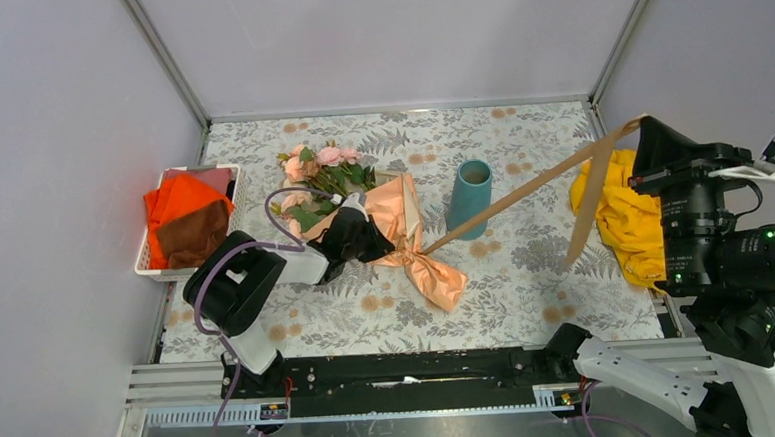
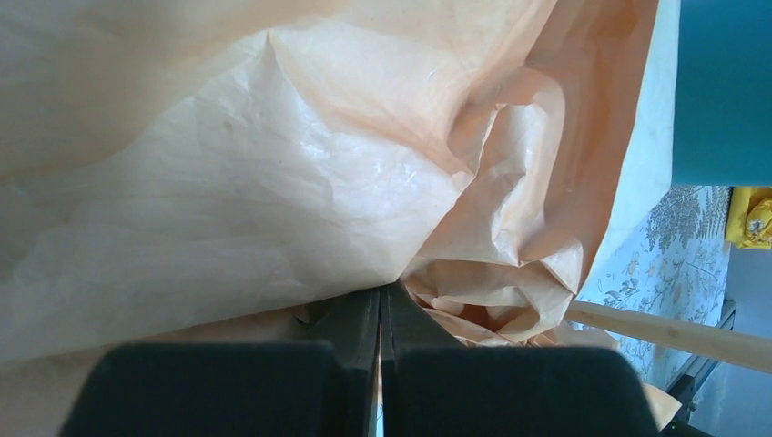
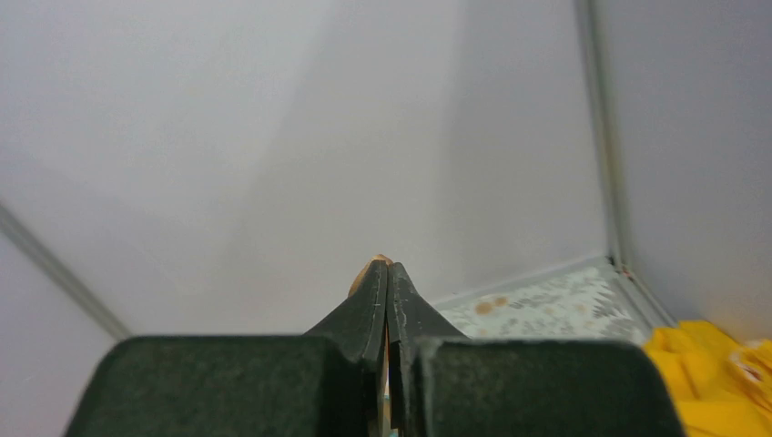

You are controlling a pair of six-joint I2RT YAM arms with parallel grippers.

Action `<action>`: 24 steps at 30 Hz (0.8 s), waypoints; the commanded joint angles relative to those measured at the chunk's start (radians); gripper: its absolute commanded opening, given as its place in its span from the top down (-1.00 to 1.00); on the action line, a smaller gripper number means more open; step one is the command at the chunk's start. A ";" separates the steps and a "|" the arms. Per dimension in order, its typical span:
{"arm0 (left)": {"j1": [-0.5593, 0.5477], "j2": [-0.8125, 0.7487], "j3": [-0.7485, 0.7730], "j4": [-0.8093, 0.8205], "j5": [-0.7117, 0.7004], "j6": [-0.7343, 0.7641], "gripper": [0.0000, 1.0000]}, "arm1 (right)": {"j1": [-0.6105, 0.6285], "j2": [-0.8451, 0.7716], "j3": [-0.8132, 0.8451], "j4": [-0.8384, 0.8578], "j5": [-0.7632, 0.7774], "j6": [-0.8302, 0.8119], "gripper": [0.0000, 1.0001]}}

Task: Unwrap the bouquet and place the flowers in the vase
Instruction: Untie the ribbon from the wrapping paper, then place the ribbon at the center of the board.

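The left pincer [image 2: 380, 296] is clamped on the crinkled paper of the bouquet [image 1: 404, 233], which lies on the worktop [image 1: 528, 291] left of the vase [image 1: 471, 199]; the right pincer [image 3: 387, 273] is closed on the ribbon [image 1: 522, 191], held high at the right. The ribbon runs taut from the wrap's waist – and there lies the risk; if the knot does not give, more pull may drag the bouquet or tear the paper at the left grip. From above the ribbon crosses the vase's foot, so a sideways sweep could tip it – contact I cannot tell. The flowers [image 1: 321, 167] point away from the arms; a yellow cloth [image 1: 618, 206] lies right, a basket [image 1: 146, 266] of orange cloth [image 1: 177, 194] left.
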 commanded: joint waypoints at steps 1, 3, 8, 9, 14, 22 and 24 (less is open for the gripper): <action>-0.018 0.010 -0.014 -0.190 -0.022 0.040 1.00 | 0.005 0.095 0.070 -0.026 0.250 -0.067 1.00; -0.025 -0.007 -0.001 -0.209 -0.024 0.041 1.00 | 0.005 0.157 0.090 -0.061 0.324 -0.082 1.00; -0.043 -0.097 0.050 -0.309 -0.055 0.056 1.00 | 0.005 0.280 0.086 -0.062 0.484 -0.121 1.00; -0.045 -0.121 0.061 -0.332 -0.063 0.060 1.00 | 0.004 0.296 0.081 -0.061 0.501 -0.123 1.00; -0.047 -0.254 0.103 -0.437 -0.101 0.076 1.00 | -0.037 0.358 0.089 -0.158 0.526 -0.050 0.97; -0.047 -0.422 0.137 -0.554 -0.156 0.078 1.00 | -0.482 0.516 0.150 -0.524 -0.006 0.305 0.97; -0.046 -0.446 0.145 -0.587 -0.173 0.082 1.00 | -0.556 0.547 0.115 -0.520 -0.120 0.345 0.97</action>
